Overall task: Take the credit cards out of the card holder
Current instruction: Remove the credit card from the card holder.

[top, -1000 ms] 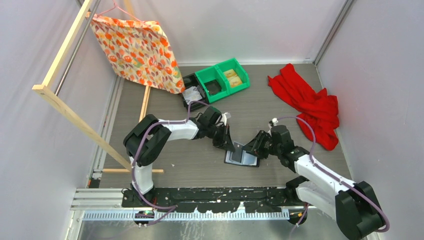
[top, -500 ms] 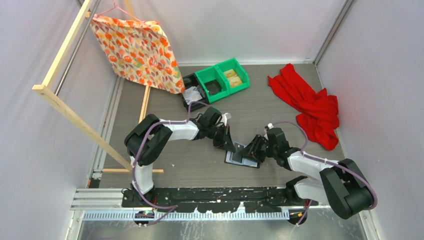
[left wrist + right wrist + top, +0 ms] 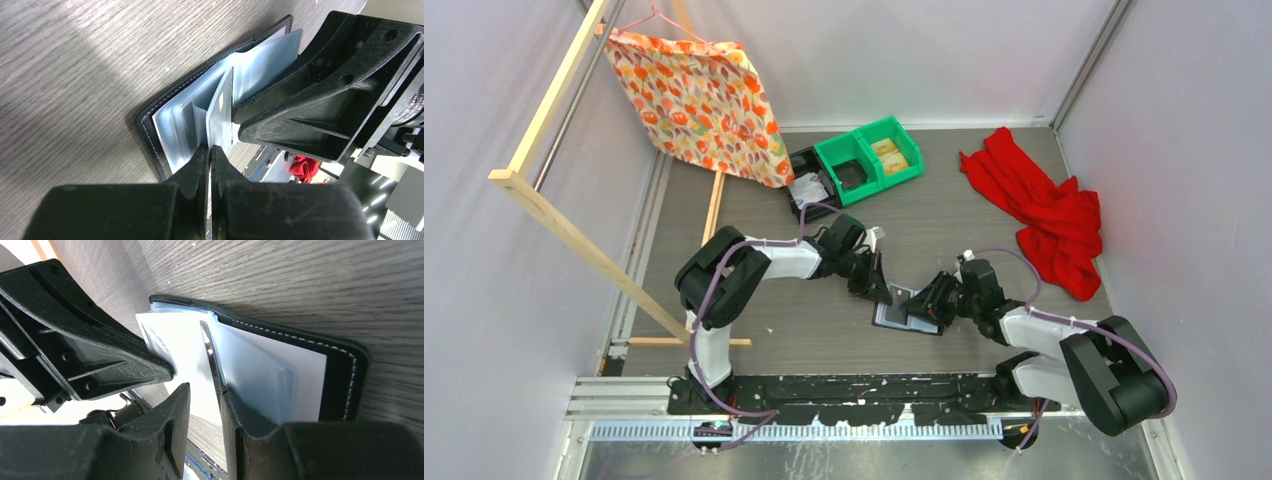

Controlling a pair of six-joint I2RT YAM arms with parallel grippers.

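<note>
The card holder [image 3: 907, 314] lies open on the table between the two arms, black with pale glossy sleeves [image 3: 180, 125]. A stiff white credit card [image 3: 220, 112] stands up on edge from the sleeves. My left gripper [image 3: 210, 148] is shut on the near end of that card. In the right wrist view the same credit card [image 3: 175, 350] shows broadside, with the left arm's finger [image 3: 100, 355] against it. My right gripper [image 3: 205, 390] is open, its jaws a finger-width apart. Its right finger [image 3: 245, 415] rests on the card holder's [image 3: 340, 380] sleeves.
Two joined green bins [image 3: 869, 158] and a black bin [image 3: 809, 182] sit at the back centre. A red cloth [image 3: 1044, 210] lies at the back right. A flowered cloth [image 3: 699, 100] hangs from a wooden frame [image 3: 574, 235] on the left.
The right arm has folded in and its gripper has come down, closer onto the card holder. The left gripper has stayed shut in place.
</note>
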